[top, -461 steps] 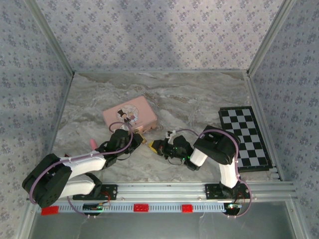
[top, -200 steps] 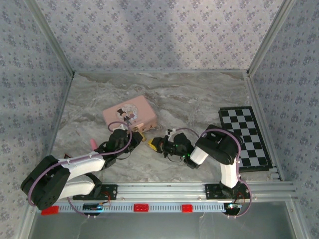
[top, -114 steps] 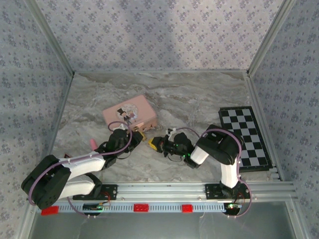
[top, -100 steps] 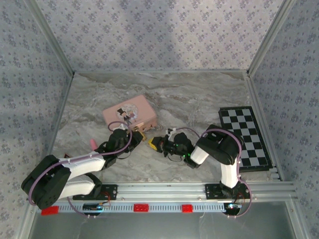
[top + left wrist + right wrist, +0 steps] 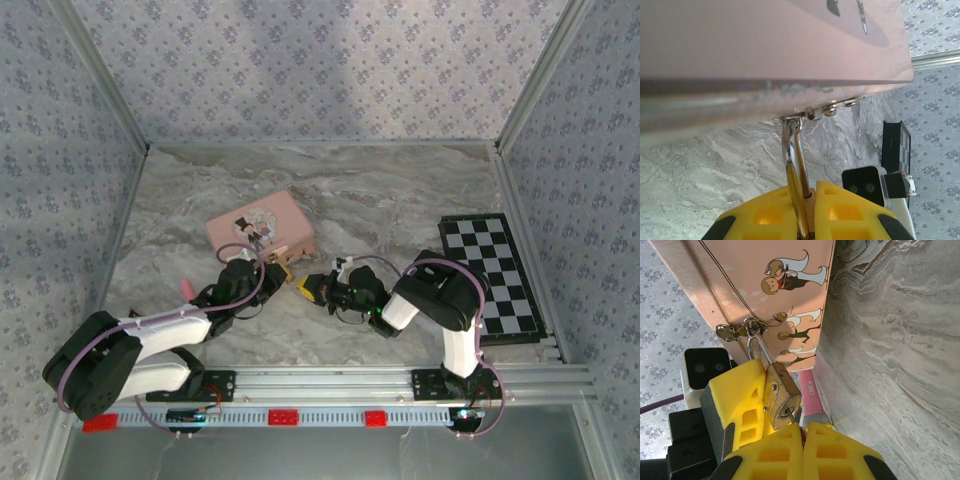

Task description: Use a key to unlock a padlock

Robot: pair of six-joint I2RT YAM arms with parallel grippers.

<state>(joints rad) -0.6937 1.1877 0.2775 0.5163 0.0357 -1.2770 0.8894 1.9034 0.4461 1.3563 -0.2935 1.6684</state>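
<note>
From above, the pink box (image 5: 260,232) lies on the marbled tabletop (image 5: 400,190), well apart from the checkerboard (image 5: 492,275) at the right edge. Both arms reach in low to the box's near edge. The left tool (image 5: 277,268) and the right tool (image 5: 309,290) sit tip to tip, close enough to work on one small object; what lies between them is too small to tell from here. In the left wrist view, the padlock (image 5: 796,190) appears edge-on, clenched between the left tool's yellow fingers (image 5: 765,215). Its silver shackle (image 5: 792,142) runs up through the hasp (image 5: 812,114) on the box's side. This grip seems meant to stop the lock swinging on the hasp and to turn its keyhole end toward the other arm. In the right wrist view, the brass body hangs from the hasp and rests against a left finger. The right tool is closed tight just beneath it. A thin sliver of metal, apparently the key (image 5: 794,416), runs from its fingertips into the base of the lock. The shackle looks seated, so the lock is probably not yet open, and a turn of the key would be the step in hand.
</note>
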